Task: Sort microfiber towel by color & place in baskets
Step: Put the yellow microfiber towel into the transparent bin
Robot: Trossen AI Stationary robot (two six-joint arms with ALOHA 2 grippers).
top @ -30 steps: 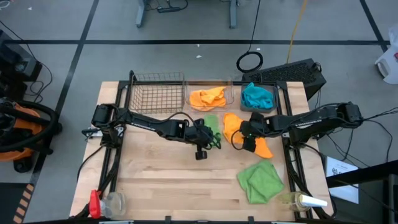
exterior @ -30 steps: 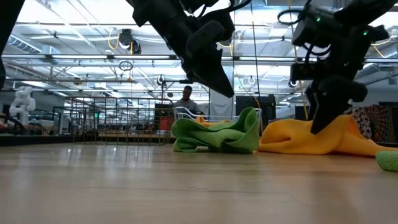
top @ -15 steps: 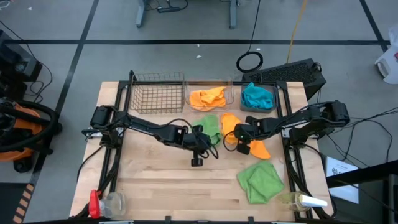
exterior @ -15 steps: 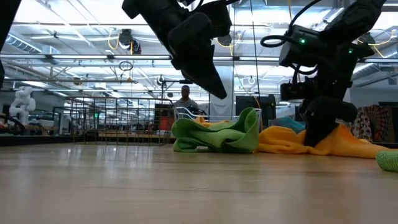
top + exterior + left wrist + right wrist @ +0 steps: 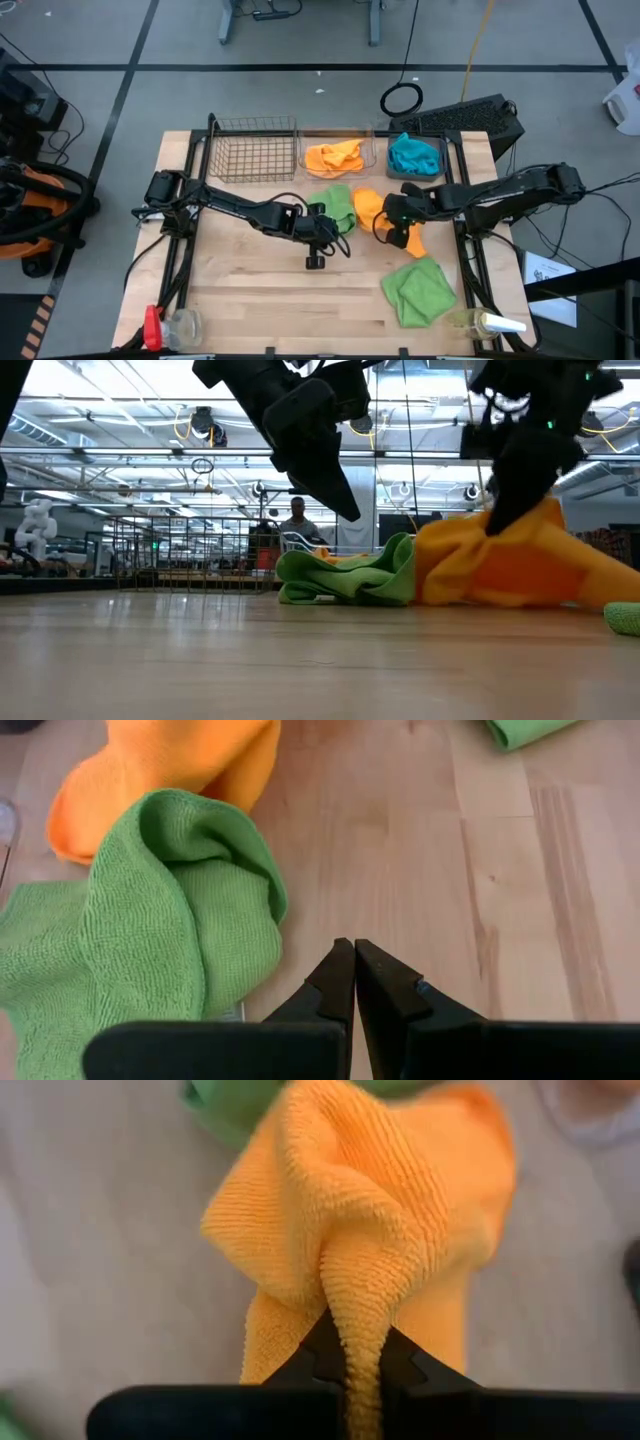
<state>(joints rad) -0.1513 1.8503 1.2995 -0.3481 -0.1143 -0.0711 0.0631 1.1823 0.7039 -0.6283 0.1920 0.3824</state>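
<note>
An orange towel (image 5: 365, 205) lies at mid-table with my right gripper (image 5: 386, 214) shut on it. Beside it, a crumpled green towel (image 5: 340, 205) rests on the wood. My left gripper (image 5: 353, 946) hangs shut and empty above the bare table next to that green towel. A second green towel (image 5: 418, 290) lies flat near the front right. At the far edge stand a wire-mesh basket (image 5: 250, 150), a clear tub (image 5: 372, 152) holding an orange towel, and a dark grey tub (image 5: 441, 165) holding a teal towel. My right gripper pinches a raised fold of the orange towel (image 5: 352, 1305) between its two fingers, coming from above. The cloth is gathered into a peak at the fingers and drapes down from them. Its lower part (image 5: 560, 592) lies on the table.
A jar with a red lid (image 5: 170, 325) lies at the front left corner and a pale bottle (image 5: 487, 322) at the front right. A black keyboard-like object (image 5: 470, 118) sits beyond the far right edge. Bare wood shows along the near side.
My right gripper has dropped onto the orange towel, shut on it and risen, drawing a fold up into a peak while the towel's lower part stays on the table. My left gripper has drifted a little toward the near edge.
</note>
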